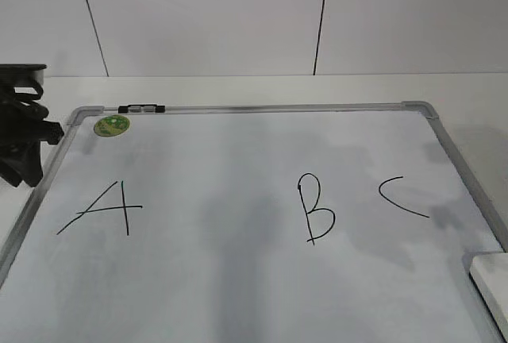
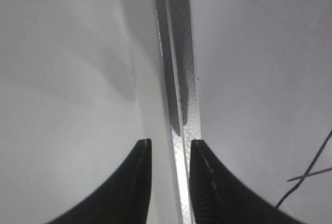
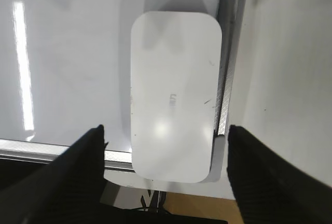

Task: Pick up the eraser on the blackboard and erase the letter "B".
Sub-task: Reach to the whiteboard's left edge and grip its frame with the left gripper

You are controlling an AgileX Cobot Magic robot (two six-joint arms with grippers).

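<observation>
The blackboard (image 1: pixel 238 160) is a white dry-erase board with a silver frame, lying flat, with black letters A, B and C. The letter "B" (image 1: pixel 316 206) is right of the middle. The eraser (image 1: pixel 494 279), a white rounded block, lies at the board's near right corner; the right wrist view shows it (image 3: pixel 174 94) from above. My right gripper (image 3: pixel 166 130) is open, above the eraser, one finger on each side, not touching. My left gripper (image 2: pixel 168 143) is closing, straddling the board's left frame edge (image 2: pixel 179 79); its arm shows at the far left (image 1: pixel 20 136).
A round green sticker (image 1: pixel 112 125) and a black clip (image 1: pixel 141 109) sit at the board's far left edge. A white wall stands behind the table. Part of the letter A (image 2: pixel 311 175) shows by my left gripper. The table's front edge lies below the eraser (image 3: pixel 207 206).
</observation>
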